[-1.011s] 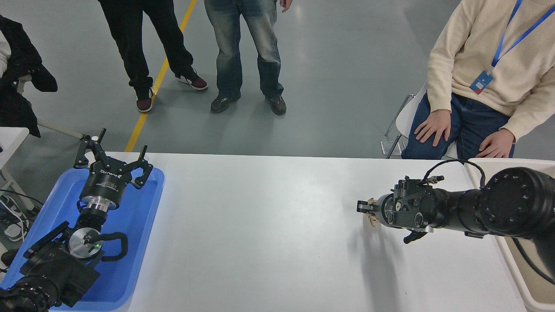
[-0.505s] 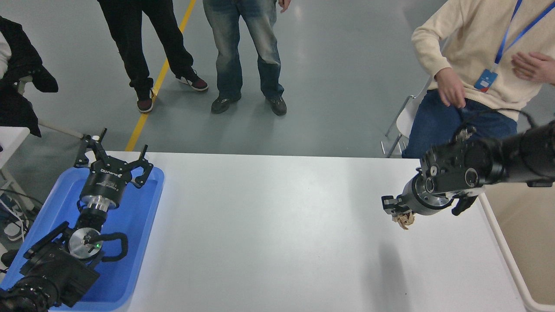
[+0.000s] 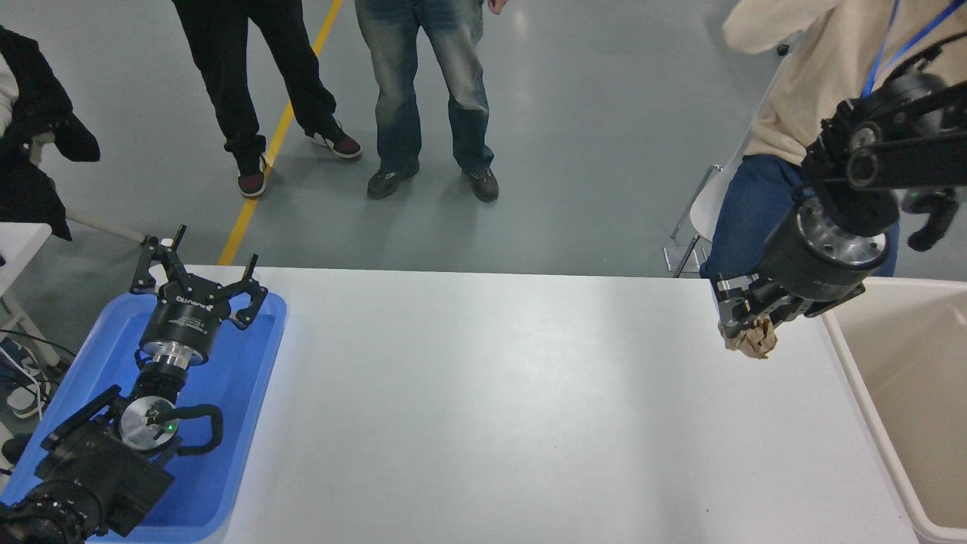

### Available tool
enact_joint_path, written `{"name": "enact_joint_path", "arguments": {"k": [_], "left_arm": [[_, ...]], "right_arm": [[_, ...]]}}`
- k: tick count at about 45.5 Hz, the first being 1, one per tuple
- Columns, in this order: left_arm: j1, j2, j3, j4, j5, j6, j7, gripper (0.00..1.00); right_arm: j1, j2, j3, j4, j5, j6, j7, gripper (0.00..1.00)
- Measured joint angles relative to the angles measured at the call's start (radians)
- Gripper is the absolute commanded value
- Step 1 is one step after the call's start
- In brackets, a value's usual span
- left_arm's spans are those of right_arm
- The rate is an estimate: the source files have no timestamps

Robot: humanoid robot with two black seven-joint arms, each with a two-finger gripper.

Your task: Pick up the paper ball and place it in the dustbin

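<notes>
Holding the paper ball [image 3: 752,341] between its closed fingers, the right gripper [image 3: 744,326] hangs above the right part of the white table [image 3: 483,408], and the ball does not touch the surface under it. I judge that it is kept high like this so the ball can pass over the thick rim of the dustbin [image 3: 850,370] without hitting it. The bin stands at the right edge of the table, just beside the gripper, and its deep inside looks empty as far as the view shows. The ball is not yet over the opening; it is near the rim, on the table side, so the carrying step seems close to its end and the release is not yet done. The fingers point down and a little to the left, which lets the wad hang below them. The left gripper [image 3: 198,283] is parked over the blue tray [image 3: 249,378] at the lower left, with its fingers spread wide and holding nothing. A person in a cream sweater [image 3: 816,83] sits behind the right arm, near the bin.
</notes>
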Motion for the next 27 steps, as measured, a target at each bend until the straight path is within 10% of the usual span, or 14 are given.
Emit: {"name": "enact_joint_path", "arguments": {"k": [27], "left_arm": [[0.001, 0.001, 0.000, 0.000, 0.000, 0.000, -0.001, 1.00]], "right_arm": [[0.180, -0.038, -0.044, 0.032, -0.002, 0.054, -0.003, 0.00]]}}
